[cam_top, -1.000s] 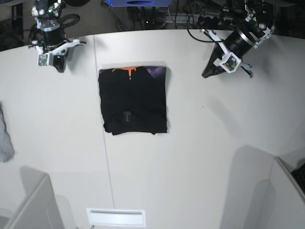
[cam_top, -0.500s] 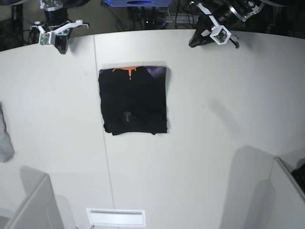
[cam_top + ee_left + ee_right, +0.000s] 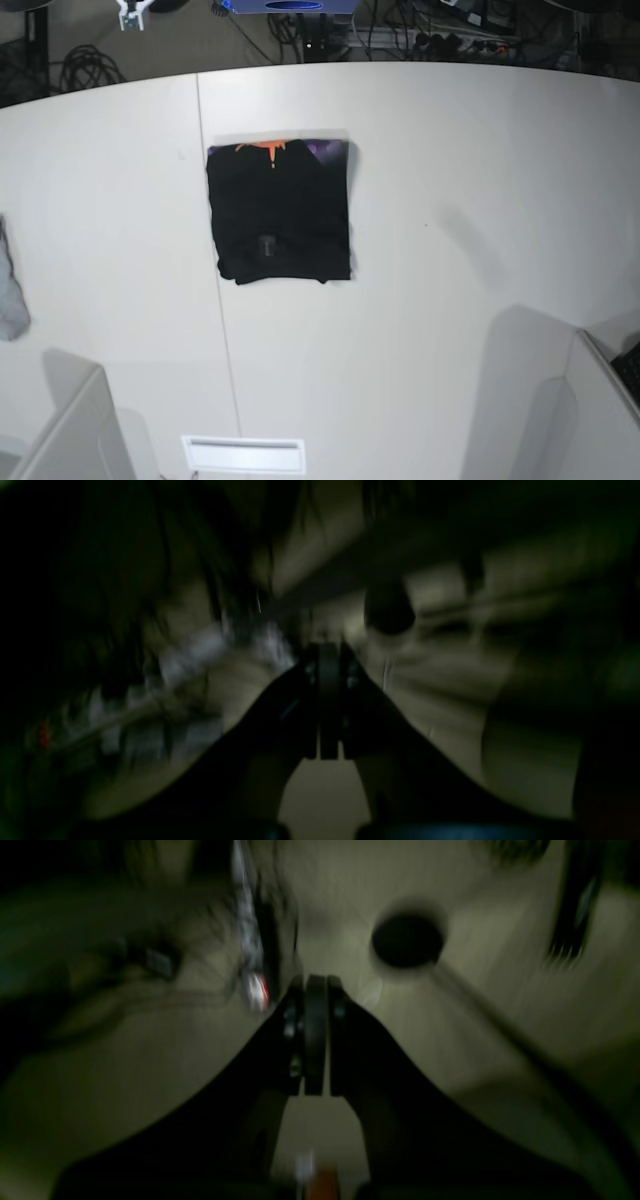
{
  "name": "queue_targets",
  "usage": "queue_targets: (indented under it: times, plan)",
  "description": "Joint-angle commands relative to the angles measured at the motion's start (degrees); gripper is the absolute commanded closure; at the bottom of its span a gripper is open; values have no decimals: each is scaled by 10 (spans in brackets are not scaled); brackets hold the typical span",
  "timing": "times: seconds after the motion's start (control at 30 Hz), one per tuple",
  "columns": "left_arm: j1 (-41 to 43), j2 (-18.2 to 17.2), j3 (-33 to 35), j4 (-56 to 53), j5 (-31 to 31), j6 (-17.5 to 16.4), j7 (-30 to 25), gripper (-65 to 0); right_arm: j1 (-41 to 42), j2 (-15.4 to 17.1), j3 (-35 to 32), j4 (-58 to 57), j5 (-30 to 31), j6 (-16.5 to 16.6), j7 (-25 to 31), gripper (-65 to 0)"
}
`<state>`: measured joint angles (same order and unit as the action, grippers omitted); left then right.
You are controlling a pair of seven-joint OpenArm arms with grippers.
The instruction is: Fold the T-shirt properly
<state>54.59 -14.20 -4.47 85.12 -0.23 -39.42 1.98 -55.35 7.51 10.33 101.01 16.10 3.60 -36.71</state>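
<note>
The T-shirt (image 3: 280, 212) lies folded into a black rectangle on the white table (image 3: 450, 300), with a strip of orange and purple print along its far edge. In the base view no gripper is over the table; only a small white piece of the arm (image 3: 131, 12) shows at the top left corner. The left wrist view is dark and blurred, and in it my left gripper (image 3: 327, 649) is shut with nothing between its fingers. My right gripper (image 3: 315, 981) is also shut and empty in the blurred right wrist view. The shirt shows in neither wrist view.
A small grey cloth (image 3: 10, 290) lies at the table's left edge. Cables and equipment (image 3: 440, 30) sit beyond the far edge. Grey partitions stand at the near left (image 3: 70, 430) and near right (image 3: 590, 410). A white slotted plate (image 3: 243, 455) lies at the front.
Both arms have pulled back from the table's far corners and left the base view almost entirely. The folded T-shirt has not moved. Both grippers stay shut.
</note>
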Motion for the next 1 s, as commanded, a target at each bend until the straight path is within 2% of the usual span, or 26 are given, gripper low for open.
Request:
queue_targets:
  times: [0.0, 0.07, 0.17, 0.23, 0.3, 0.4, 0.43, 0.5, 0.57, 0.63, 0.67, 0.77, 0.97]
  plan:
    - [-9, -1, -1, -31, 19, -6, -9, 0, 18, 17, -11, -29, 3, 1, -18, 0]
    - [-52, 17, -1, -110, 63, -6, 4, 0, 70, 40, -47, -117, 6, 1, -47, 0]
    - [-140, 42, -5, -253, 103, -6, 39, 0, 152, 66, -122, -274, 5, 1, -47, 0]
    - [-199, 47, -6, -357, 109, -6, 46, 0, 207, 76, -183, -376, 6, 2, -20, 0]
    - [-247, 49, -2, -450, 109, -6, 45, 0, 255, 77, -233, -472, 6, 2, 32, 0]
    - [-337, 62, -1, -610, 113, -6, 17, 0, 327, 72, -308, -649, 6, 7, 165, 0]
    - [-365, 62, -1, -661, 113, -6, -4, 0, 348, 66, -332, -706, 6, 19, 221, 0]
    - [-421, 63, -1, -774, 113, -6, -73, 0, 389, 41, -378, -834, 6, 66, 373, 0]
    - [-449, 62, -3, -838, 113, -6, -142, 0, 418, 21, -399, -927, 6, 106, 515, 0]
    - [-450, 64, -1, -847, 113, 50, -191, 0, 433, -3, -410, -979, 6, 124, 615, 0]
    - [-448, 67, -1, -838, 113, 70, -199, 0, 434, -9, -413, -985, 5, 124, 626, 0]
    - [-434, 71, -1, -806, 113, 111, -203, 0, 434, -16, -418, -985, 5, 124, 611, 0]
    - [-435, 72, -8, -778, 109, 118, -204, 0, 440, -17, -415, -984, 7, 124, 602, 0]
